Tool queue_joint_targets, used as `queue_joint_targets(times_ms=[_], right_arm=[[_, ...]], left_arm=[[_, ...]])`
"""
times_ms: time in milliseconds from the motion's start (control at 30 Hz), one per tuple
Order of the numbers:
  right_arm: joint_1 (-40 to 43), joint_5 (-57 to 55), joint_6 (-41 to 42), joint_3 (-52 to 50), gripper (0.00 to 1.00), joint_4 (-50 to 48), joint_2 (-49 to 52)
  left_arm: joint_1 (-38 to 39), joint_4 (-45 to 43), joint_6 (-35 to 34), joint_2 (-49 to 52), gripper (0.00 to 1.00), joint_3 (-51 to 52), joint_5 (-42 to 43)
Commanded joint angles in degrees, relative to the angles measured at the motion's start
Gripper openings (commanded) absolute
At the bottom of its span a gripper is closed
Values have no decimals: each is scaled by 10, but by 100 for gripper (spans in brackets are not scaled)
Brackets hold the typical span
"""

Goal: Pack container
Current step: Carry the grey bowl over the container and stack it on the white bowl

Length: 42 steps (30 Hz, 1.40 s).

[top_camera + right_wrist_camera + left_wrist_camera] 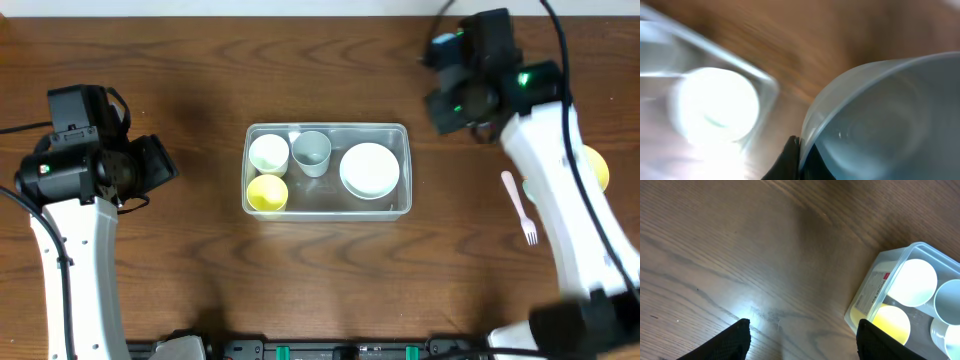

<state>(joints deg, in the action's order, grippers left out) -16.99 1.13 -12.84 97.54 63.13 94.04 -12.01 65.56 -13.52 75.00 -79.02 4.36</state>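
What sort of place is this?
Probably a robotics lab bench, not a kitchen: a white left arm and right arm stand at a wooden table, with bowls in a clear container, seemingly practice props.

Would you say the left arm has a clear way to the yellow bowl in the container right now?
Probably yes. The left gripper is open and empty, only bare table lies between it and the container, and the yellow bowl sits uncovered at the end nearest that arm.
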Motion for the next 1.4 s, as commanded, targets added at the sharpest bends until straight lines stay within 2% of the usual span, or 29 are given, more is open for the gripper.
queue_joint_targets(times_ms=[0,133,233,333,667,1000,1033,1100,1200,1367], right_arm=[[-69,13,-21,2,1,17,-22],[-139,12,-16,-7,1,34,-8],[-158,4,9,-17,1,33,13],[-161,13,31,-30,1,29,37],[-166,35,31,-60,1,18,119],[-172,35,29,-61,2,3,143],[-172,35,30,-61,4,3,144],[-172,35,29,-61,22,3,144],[-172,35,29,-61,33,3,144],[-172,35,29,-61,33,3,144]], left_arm=[[-5,2,-1,-2,68,1,2],[-5,2,-1,-2,68,1,2],[-5,3,-1,-2,68,1,2],[-5,3,-1,-2,68,1,2],[-5,3,-1,-2,68,1,2],[-5,3,-1,-2,68,1,2],[-5,3,-1,-2,68,1,2],[-5,3,-1,-2,68,1,2],[-5,3,-1,-2,68,1,2],[-5,3,-1,-2,68,1,2]])
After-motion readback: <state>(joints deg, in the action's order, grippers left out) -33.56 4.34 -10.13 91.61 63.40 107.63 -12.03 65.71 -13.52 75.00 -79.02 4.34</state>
